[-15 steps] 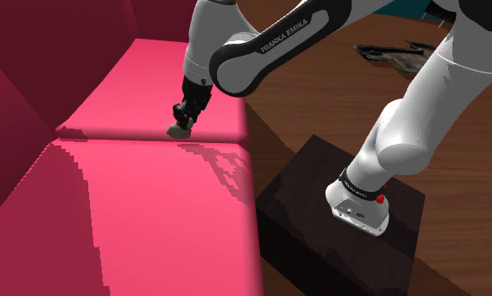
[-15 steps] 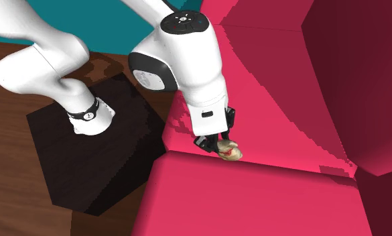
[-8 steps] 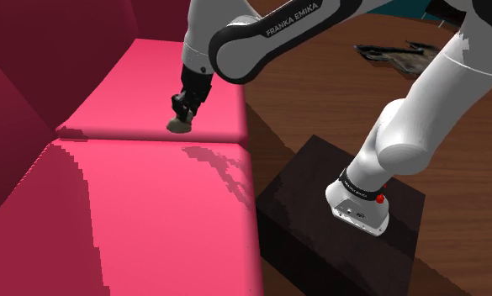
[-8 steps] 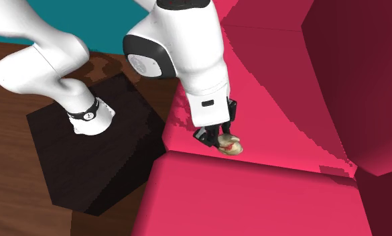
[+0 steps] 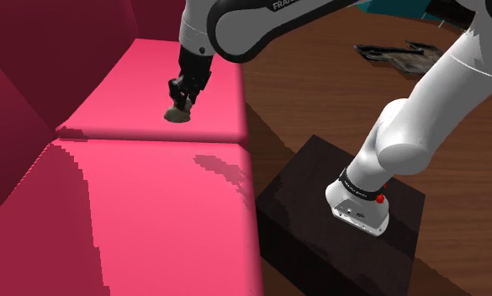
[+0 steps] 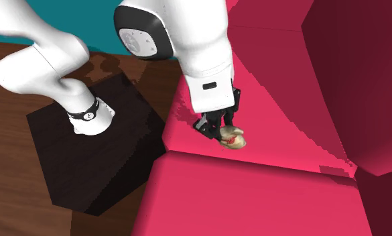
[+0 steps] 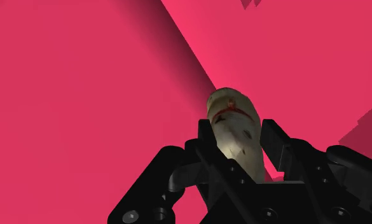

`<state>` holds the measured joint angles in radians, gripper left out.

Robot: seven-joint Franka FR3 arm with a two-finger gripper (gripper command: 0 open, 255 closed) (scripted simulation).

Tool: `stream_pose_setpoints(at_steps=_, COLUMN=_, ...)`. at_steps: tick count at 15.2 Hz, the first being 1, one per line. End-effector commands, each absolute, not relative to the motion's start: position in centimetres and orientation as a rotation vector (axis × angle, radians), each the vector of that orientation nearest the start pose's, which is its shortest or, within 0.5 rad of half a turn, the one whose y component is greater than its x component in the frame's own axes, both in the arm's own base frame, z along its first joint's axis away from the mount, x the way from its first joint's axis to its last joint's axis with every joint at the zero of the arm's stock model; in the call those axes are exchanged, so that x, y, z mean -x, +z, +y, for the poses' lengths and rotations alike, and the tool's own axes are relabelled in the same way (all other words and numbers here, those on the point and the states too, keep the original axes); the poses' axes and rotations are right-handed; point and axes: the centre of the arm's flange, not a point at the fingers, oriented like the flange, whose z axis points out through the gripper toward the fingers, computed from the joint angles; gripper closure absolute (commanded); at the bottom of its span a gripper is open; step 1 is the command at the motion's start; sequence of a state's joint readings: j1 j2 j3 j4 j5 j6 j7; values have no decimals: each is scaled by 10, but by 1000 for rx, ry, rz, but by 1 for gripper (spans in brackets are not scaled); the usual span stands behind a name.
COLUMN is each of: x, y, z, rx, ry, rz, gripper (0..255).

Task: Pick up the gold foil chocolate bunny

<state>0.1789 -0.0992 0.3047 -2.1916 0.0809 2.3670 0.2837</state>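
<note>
Wrist view gives you the best check on the grip: the tool is closed on the bunny, a black finger pressed against each of its sides. The pale yellowish body with its red band sticks out beyond the fingertips. Much of the bunny lies outside the grip, so I judge the hold fair but not deep.

In the shoulder view the bunny hangs under the tool over the far cushion of the pink sofa, near the seam between the two cushions. It looks to be just clear of the fabric, though you cannot be sure of the gap from here.

To do the lift well, raise it straight up and slowly, with no sideways swing and no twist of the wrist. A smooth foil-like shape held at its middle could pivot or slide out. Leave the squeeze as it is. Aim for plain daylight between bunny and cushion before you call it done.

The arm rises from the stand on the wooden floor and arches over the sofa's edge. In the second exterior view its last link comes down steeply, with the tool pointing at the cushion and tilted a little, and the bunny at its tip.
</note>
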Motion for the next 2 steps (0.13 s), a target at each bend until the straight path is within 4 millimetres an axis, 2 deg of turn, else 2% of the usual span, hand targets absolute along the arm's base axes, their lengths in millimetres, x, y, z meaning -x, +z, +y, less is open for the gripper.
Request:
stream_pose_setpoints(at_steps=1, x=-475, y=461, z=254, rx=2979, ry=-358, rz=-228, gripper=255)
stream_pose_setpoints(at_steps=2, x=-475, y=461, z=254, rx=2979, ry=-358, rz=-228, gripper=255)
